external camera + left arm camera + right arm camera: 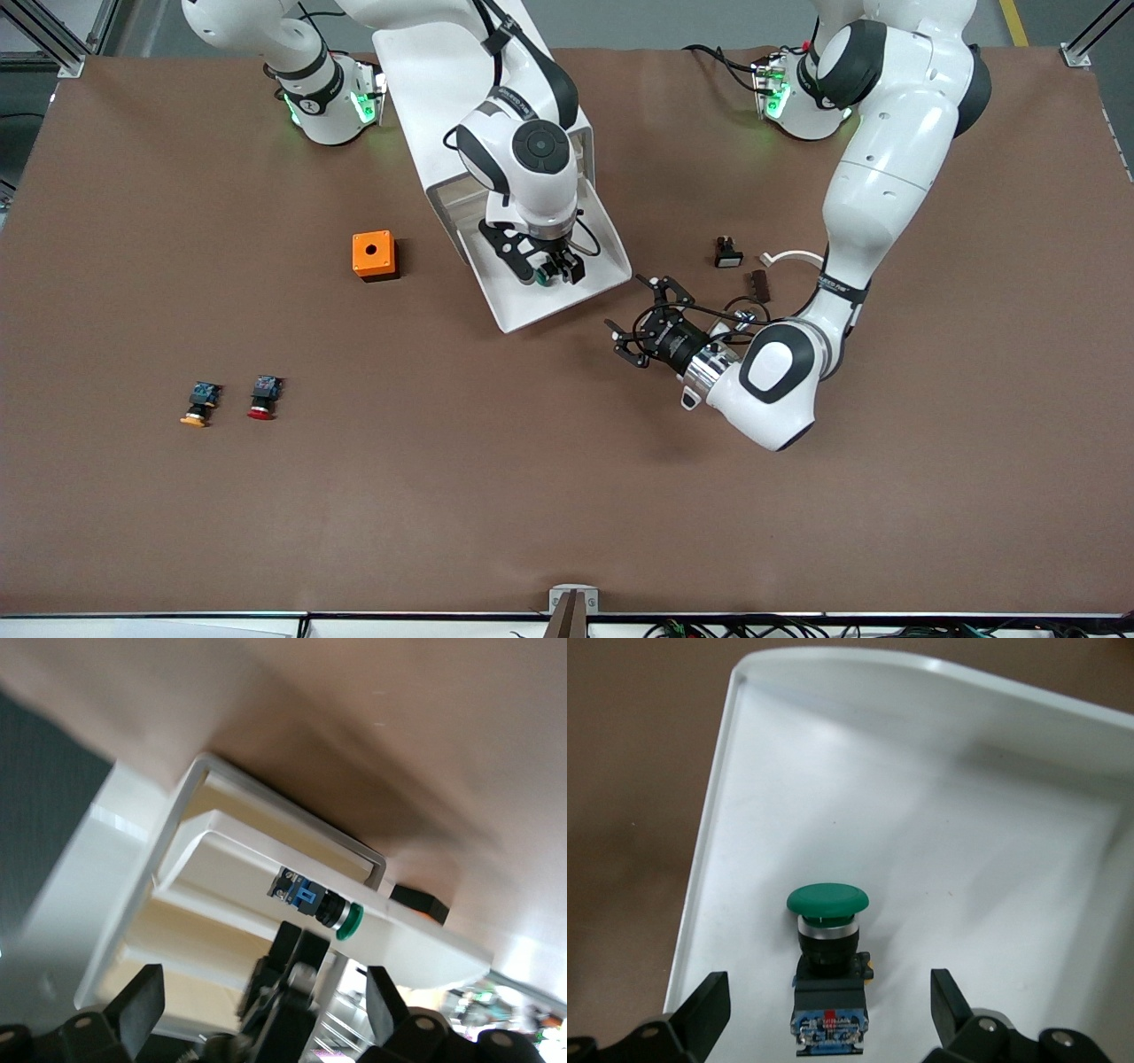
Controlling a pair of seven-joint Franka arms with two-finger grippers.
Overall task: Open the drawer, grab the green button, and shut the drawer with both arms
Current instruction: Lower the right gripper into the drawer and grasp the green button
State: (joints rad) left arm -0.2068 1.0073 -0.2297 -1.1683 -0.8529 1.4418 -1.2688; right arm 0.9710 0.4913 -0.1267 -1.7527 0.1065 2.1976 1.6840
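A robotics lab or test bench is shown, not a home or shop. Two white arms [850,204] are bolted at the edge of a table [567,496] covered by a plain brown mat, with green status lights lit at their bases. Aluminium framing posts are seen at the table's corners, and loose cables are run along its edges. Industrial parts are laid out on the mat as test pieces: an orange box [374,255] beside a white open tray [496,115], and two push buttons [230,400] set nearer to the camera than that box. A grey floor with a yellow line is glimpsed past the table's corner.
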